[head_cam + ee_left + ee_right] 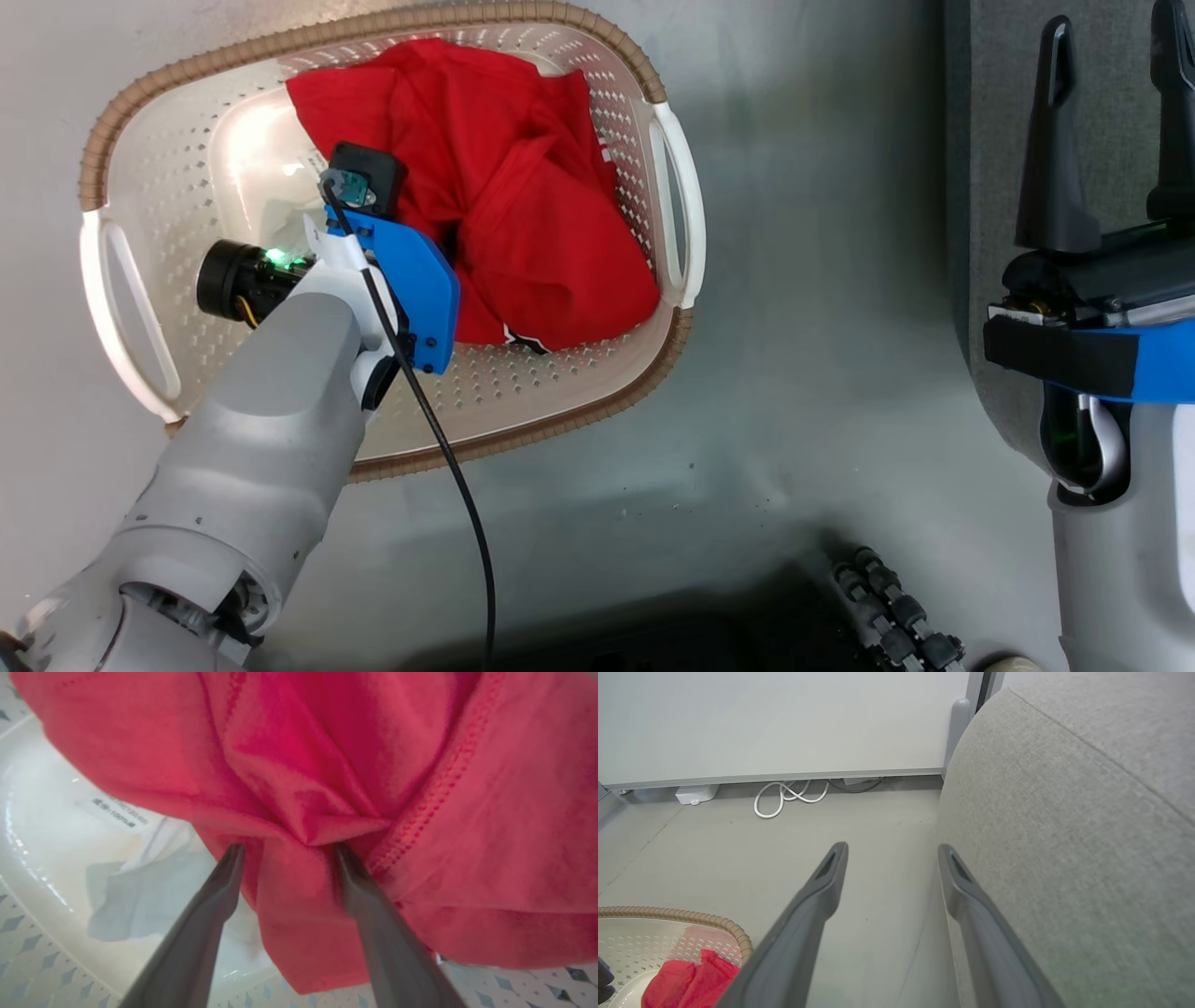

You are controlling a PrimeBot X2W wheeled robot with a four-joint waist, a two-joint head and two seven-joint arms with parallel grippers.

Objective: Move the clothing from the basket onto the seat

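Upper left of the head view, the basket [579, 411] lies lengthwise left-to-right on grey floor [822, 327]. Fingers apart, the left gripper [287, 847] straddles a fold of the clothing [327, 765]; the right gripper [892, 851] gapes beside the seat [1064, 835].

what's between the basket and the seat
Bare grey floor separates the basket from the seat, seen in the head and right wrist views.

The right gripper [892, 848] hangs over the grey floor [738, 858] with its fingers spread apart, just beside the seat [1064, 835]. At the lower left, red clothing [686, 984] lies in the basket [691, 915]. A white cable [784, 798] coils below the white panel [784, 718].
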